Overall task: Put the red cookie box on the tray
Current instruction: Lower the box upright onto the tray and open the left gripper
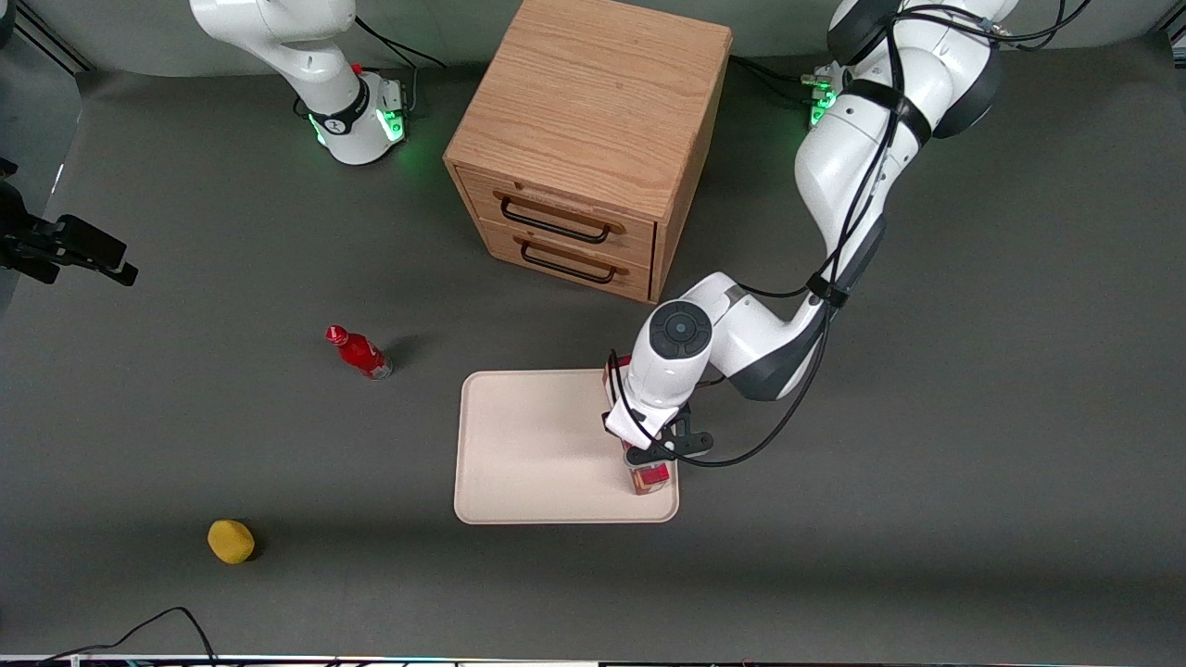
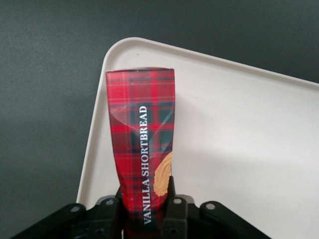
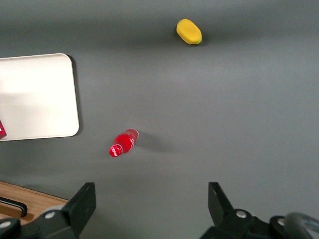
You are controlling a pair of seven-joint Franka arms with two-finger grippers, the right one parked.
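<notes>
Now, my gripper: pinching the red cookie box
box: over the tray, along the edge toward my arm's end

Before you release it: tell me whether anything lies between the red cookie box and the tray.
Nothing visible does. The gripper is shut on the red cookie box, held over the bare tray along its edge toward the working arm's end.

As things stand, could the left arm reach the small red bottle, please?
Probably not yet: the gripper is shut on the red cookie box over the tray. Nothing stands between it and the red bottle.
</notes>
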